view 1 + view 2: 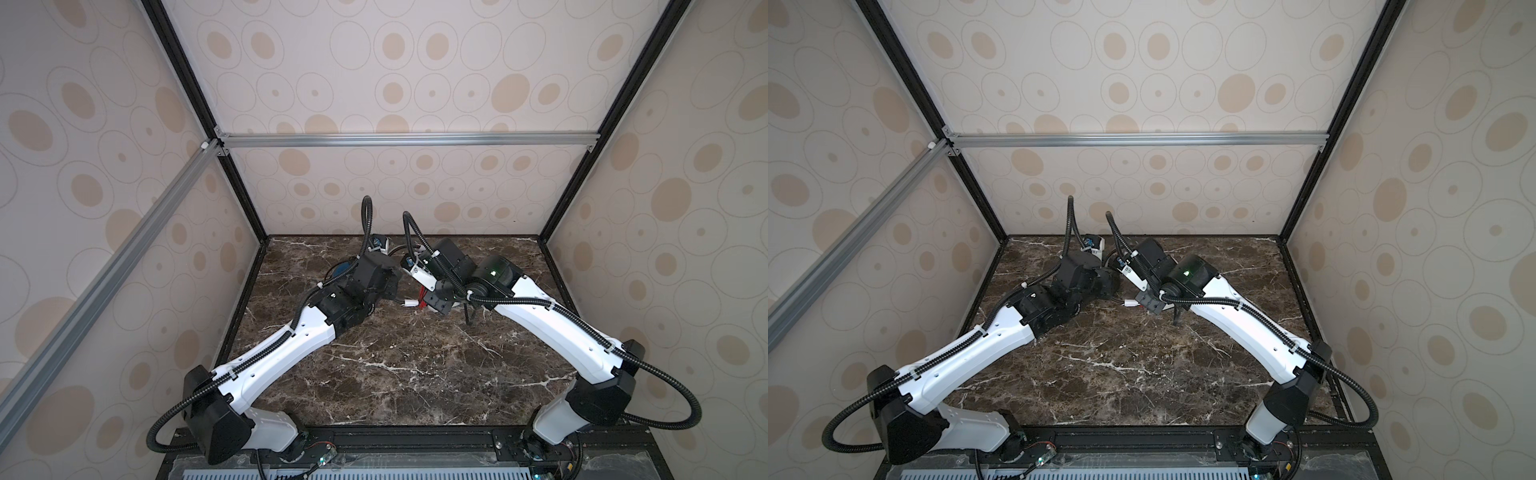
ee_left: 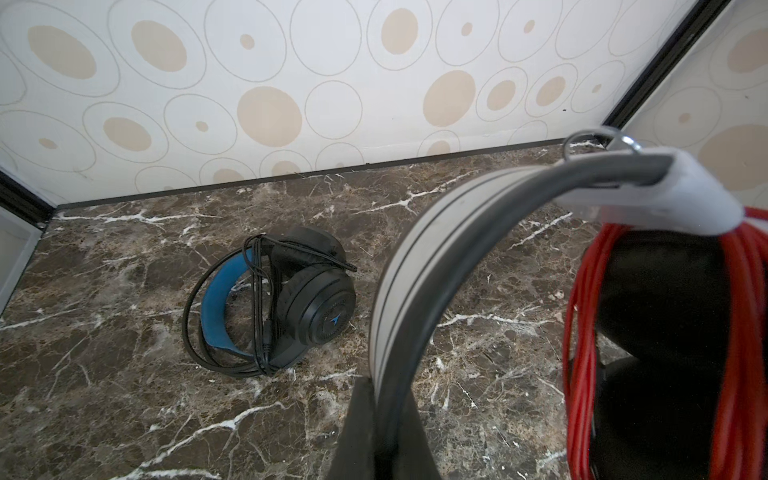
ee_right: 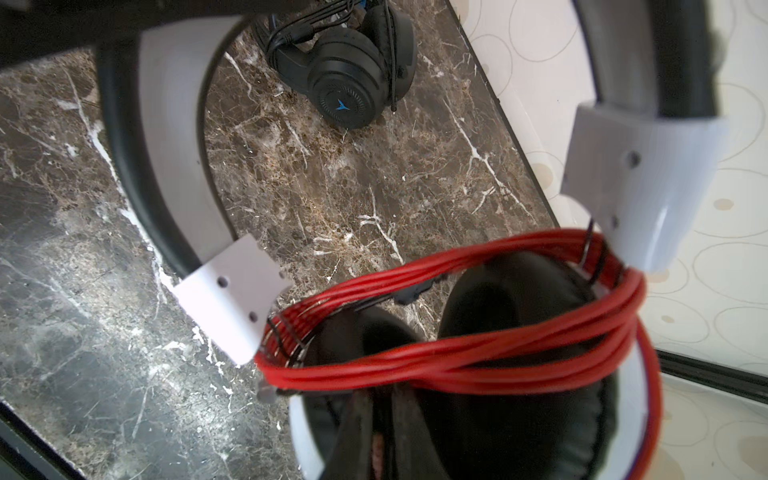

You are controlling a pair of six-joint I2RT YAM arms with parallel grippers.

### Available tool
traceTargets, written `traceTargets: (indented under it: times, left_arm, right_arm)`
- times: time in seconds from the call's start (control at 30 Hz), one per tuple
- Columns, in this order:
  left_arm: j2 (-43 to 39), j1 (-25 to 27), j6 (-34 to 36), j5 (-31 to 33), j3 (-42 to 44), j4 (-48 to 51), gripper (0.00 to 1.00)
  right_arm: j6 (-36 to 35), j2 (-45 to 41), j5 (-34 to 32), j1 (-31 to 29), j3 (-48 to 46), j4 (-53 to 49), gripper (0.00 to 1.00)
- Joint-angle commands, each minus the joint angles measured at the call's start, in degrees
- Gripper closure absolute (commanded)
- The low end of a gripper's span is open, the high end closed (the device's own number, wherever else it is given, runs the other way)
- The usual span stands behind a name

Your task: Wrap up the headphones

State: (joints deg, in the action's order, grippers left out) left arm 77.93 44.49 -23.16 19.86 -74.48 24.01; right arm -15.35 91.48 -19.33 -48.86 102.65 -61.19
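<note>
Finishing the white headset (image 2: 399,282): left fingers (image 2: 355,424) clench its headband above the counter (image 2: 124,395), red cord (image 3: 457,365) coiled round the earcups, right fingers (image 3: 351,438) seemingly pinching it. Black headset (image 2: 291,303) lies nearby, already bundled. Next: probably secure the cord's end

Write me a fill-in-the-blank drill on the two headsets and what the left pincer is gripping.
1. The cord wound around the white headset is ____.
2. The black headset has a ____ inner band.
3. The black headset lies untouched on the ____.
4. The left pincer is shut on the white headset's ____.
Missing words: red; blue; table; headband.
</note>
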Motion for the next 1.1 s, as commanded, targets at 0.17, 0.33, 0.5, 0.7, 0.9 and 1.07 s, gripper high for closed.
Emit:
traceTargets:
  times: [0.17, 0.33, 0.5, 0.7, 0.9, 1.07]
  left_arm:
    - [-1.3, 1.2, 1.0, -7.5, 0.3, 6.1, 1.0]
    - [-1.4, 1.2, 0.8, -7.5, 0.0, 6.2, 1.0]
    - [-0.7, 1.2, 0.8, -7.3, -0.6, 7.0, 1.0]
    - [-0.3, 1.1, 0.5, -7.5, -1.1, 6.9, 1.0]
    - [0.5, 0.9, 0.2, -8.1, -2.9, 7.2, 1.0]
    - [1.3, -0.1, -0.4, -8.4, -5.7, 9.2, 1.0]
  right_arm:
    - [-3.3, -2.6, -10.7, 2.1, -0.1, 7.9, 0.84]
    - [-3.5, -3.5, -10.9, 2.1, -1.5, 8.1, 0.85]
    - [-2.8, -5.8, -7.2, 2.1, -2.4, 9.7, 0.85]
    - [-1.6, -9.7, -4.1, 2.1, -5.3, 13.5, 0.8]
    - [1.2, -13.6, 0.5, 2.9, -7.9, 16.4, 0.62]
    - [5.7, -20.4, 9.6, 6.6, -14.4, 19.1, 0.55]
